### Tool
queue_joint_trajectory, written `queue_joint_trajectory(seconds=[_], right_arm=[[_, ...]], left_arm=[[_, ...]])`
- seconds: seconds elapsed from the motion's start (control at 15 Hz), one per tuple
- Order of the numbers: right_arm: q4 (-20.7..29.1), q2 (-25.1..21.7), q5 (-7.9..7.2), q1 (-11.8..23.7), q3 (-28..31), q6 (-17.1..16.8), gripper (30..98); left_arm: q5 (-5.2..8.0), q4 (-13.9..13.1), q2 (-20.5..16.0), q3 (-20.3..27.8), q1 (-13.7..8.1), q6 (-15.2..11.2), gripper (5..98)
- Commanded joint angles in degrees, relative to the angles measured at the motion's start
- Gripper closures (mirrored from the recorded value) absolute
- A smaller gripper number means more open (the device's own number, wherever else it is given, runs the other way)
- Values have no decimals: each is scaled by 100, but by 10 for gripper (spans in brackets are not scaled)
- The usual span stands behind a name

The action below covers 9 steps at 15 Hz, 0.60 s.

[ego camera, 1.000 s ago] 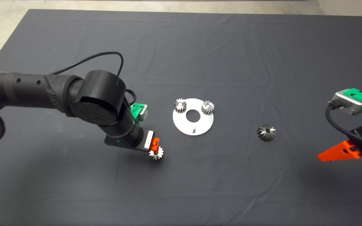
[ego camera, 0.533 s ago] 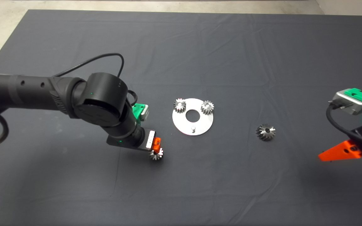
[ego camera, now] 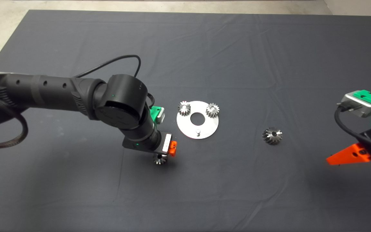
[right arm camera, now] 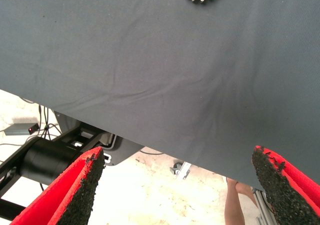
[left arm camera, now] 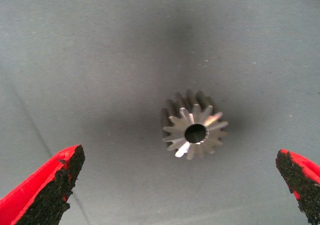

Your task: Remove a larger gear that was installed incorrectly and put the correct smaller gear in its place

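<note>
Left gripper hung right over the smaller gear, fingers spread wide, nothing between them. I saw the gear lying flat on the mat untouched, short silver teeth, round centre hole, shaded by the wrist. In the head view that smaller gear sat just under the gripper, near the round silver plate but off its rim. The plate carried two small silver gears on its far side, a centre hole and a bare pin. The larger gear, dark and chunky with slanted teeth, lay alone on the mat right of the plate. Right gripper was parked at the mat's right edge, fingers apart, empty.
</note>
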Motion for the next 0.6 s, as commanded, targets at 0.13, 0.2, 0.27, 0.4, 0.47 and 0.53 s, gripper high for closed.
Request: queue_joint_trajectory(seconds=[0.13, 0.2, 0.27, 0.4, 0.47, 0.53], right_arm=[[197, -4, -4, 125, 21, 34, 504], [197, -4, -4, 125, 21, 34, 504], [197, -4, -4, 125, 21, 34, 504], [197, -4, -2, 125, 21, 34, 504], [197, -13, 4, 125, 21, 34, 504], [197, -21, 5, 125, 21, 34, 504]], left_arm=[[383, 252, 28, -187, 221, 38, 53], [386, 353, 37, -178, 331, 52, 53], [386, 413, 37, -187, 417, 85, 53], [386, 466, 36, -187, 496, 103, 53], [384, 475, 37, -187, 496, 103, 53], [385, 491, 37, -195, 496, 103, 53]])
